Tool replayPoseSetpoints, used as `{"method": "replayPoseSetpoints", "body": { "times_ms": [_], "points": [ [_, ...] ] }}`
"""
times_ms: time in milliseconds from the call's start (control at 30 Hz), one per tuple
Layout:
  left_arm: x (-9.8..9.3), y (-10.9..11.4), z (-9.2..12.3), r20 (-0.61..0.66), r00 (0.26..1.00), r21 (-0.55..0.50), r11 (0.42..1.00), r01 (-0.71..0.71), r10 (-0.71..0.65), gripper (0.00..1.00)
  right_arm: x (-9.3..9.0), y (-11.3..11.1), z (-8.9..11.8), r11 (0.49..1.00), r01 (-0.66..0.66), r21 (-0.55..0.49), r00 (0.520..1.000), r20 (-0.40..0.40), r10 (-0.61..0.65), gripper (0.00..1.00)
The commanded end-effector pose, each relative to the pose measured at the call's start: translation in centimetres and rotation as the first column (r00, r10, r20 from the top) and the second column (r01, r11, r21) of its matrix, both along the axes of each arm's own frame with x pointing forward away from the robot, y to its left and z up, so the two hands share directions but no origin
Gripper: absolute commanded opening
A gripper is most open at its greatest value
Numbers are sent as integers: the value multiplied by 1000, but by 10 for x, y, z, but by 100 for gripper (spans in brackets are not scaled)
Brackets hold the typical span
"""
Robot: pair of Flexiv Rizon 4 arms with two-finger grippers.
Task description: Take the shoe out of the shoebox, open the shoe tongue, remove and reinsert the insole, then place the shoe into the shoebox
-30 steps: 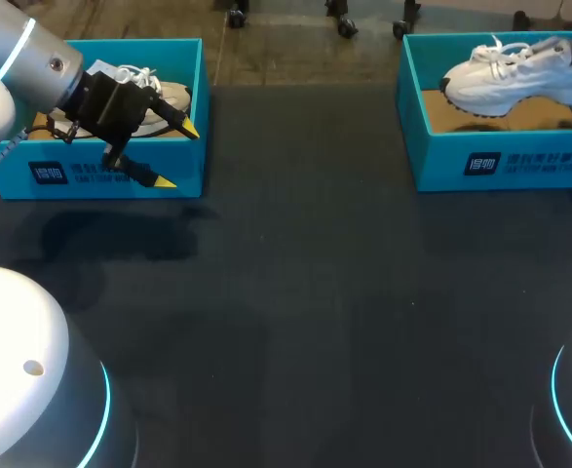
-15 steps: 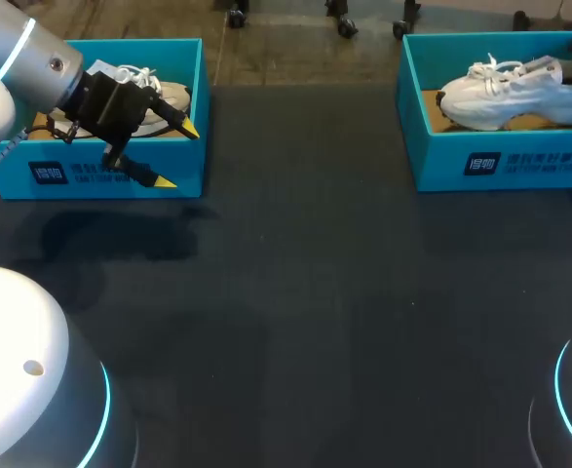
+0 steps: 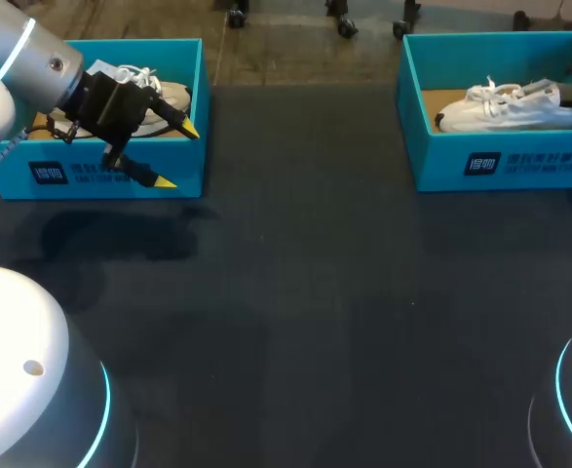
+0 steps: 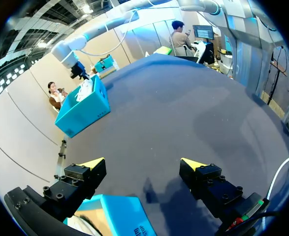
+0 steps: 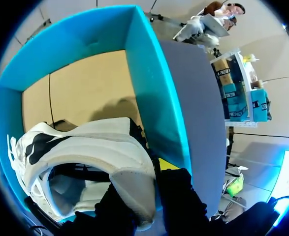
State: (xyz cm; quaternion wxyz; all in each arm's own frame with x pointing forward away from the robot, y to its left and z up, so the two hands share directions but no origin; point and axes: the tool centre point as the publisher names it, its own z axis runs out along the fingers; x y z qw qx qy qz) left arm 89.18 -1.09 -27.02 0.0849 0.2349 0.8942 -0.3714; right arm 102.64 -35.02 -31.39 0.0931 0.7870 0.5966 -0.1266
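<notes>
Shoe (image 3: 505,107) lower inside right shoebox (image 3: 437,161)

**White shells, black grippers, yellow points**

The left arm (image 3: 34,60) is a silver tube with a thin cyan light ring, joined to a rounded white shell. The left gripper (image 3: 178,156) is black; its blocky fingers (image 4: 80,182) show small screw heads and end in yellow points. The right gripper (image 5: 146,189) is black too. Two white domes (image 3: 22,361) carry cyan rings.

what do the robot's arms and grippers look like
The left arm is silver-grey and white with a cyan light ring. The left gripper is black and blocky with pointed yellow fingertips; a white cable runs beside it. The right gripper shows black fingers and one yellow tip.
</notes>
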Motion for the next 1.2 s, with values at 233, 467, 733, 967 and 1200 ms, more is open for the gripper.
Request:
{"method": "replayPoseSetpoints", "body": {
  "times_ms": [233, 467, 733, 967, 1200],
  "points": [
    [-1, 0, 0, 1, 1000, 4, 1000, -1, 1, 100, -13, -2, -9, 1000, -9, 0, 1000, -5, 9, 0],
    [-1, 0, 0, 1, 1000, 4, 1000, -1, 1, 100, -13, -4, -20, 1000, -12, -8, 1000, -17, 12, 0],
    [-1, 0, 0, 1, 1000, 4, 1000, -1, 1, 100, -9, -4, -40, 1000, -21, -9, 998, -52, 20, 0],
    [-1, 0, 0, 1, 1000, 4, 1000, -1, 1, 100, -11, -4, -52, 1000, -12, 4, 997, -70, 12, 0],
    [-1, 0, 0, 1, 1000, 4, 1000, -1, 1, 100, -11, -2, -48, 1000, 1, 6, 998, -64, 0, 34]
  ]
}}
